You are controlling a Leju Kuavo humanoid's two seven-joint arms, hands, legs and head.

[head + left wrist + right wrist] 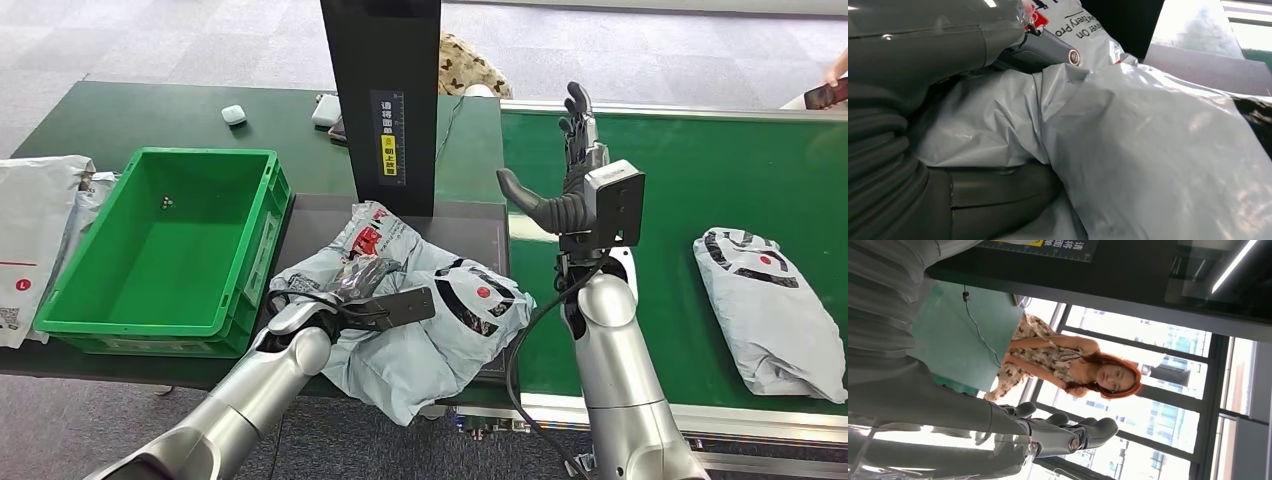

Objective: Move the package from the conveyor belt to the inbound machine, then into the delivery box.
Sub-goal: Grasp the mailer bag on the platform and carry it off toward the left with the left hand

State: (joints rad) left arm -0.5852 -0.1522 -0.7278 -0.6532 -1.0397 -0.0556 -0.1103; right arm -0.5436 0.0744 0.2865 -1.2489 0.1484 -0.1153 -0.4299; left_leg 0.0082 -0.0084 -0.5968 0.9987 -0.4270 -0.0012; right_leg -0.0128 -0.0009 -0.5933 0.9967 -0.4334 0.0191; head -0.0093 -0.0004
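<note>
**Left hand grips the package on the scanner plate**

Nearest us, the left hand (345, 300) is clamped into the crumpled grey package (420, 310), fingers sunk in the plastic; the left wrist view shows the thumb (1048, 50) pressed on the film. The package lies on the dark plate (495, 225) of the inbound machine, spilling over its front edge. Just left of it sits the green box (160, 245), holding only a few tiny specks on its floor. Beside the box, white mailers (35, 235) lie on the table. The right hand (570, 175) is raised above the belt (680, 170), fingers spread, holding nothing. A second package (770, 310) rests on the belt, well apart. Behind stands the black column (385, 90); beyond it, a person (1068, 365).
</note>
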